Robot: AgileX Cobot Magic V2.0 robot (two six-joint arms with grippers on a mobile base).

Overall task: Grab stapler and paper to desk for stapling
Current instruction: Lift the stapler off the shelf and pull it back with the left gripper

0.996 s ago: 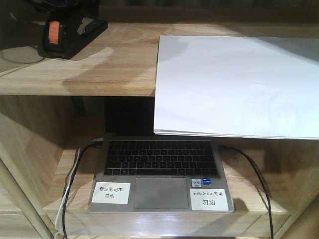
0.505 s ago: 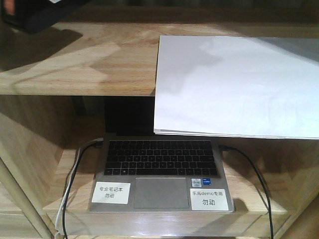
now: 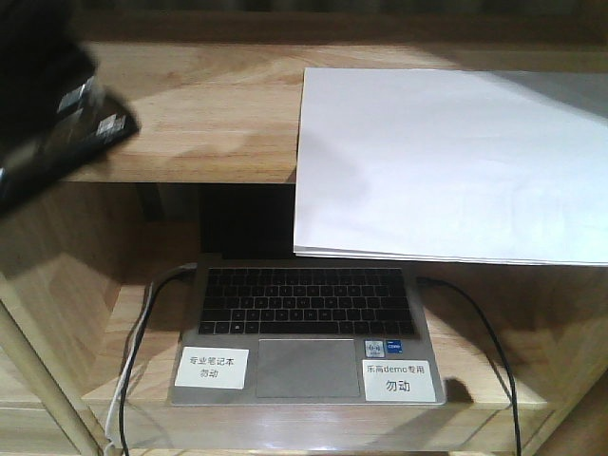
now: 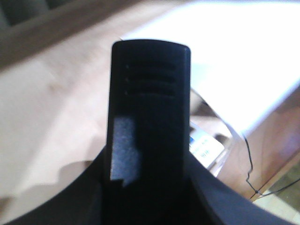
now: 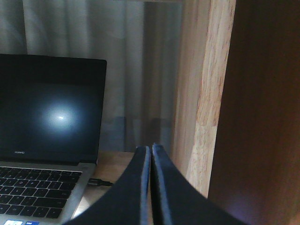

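Observation:
The black stapler point(image 4: 150, 108) stands up between the jaws of my left gripper point(image 4: 147, 164), which is shut on it; its orange patch is hidden. In the front view the stapler shows as a dark blur point(image 3: 66, 114) at the upper left, off the shelf board. The white paper point(image 3: 446, 161) lies on the upper shelf board's right half, its front edge overhanging; it also shows in the left wrist view point(image 4: 234, 51). My right gripper point(image 5: 151, 149) is shut and empty, low beside the laptop. The desk is out of view.
An open laptop point(image 3: 304, 323) with two white labels sits on the lower shelf, with cables point(image 3: 499, 351) on both sides. A wooden upright point(image 5: 206, 93) stands just right of my right gripper. The upper shelf board point(image 3: 209, 114) is bare left of the paper.
The stapler left the upper shelf's far left corner in my left gripper, went partly out the top of the view, and now sits lower and closer to the camera. The paper has not moved.

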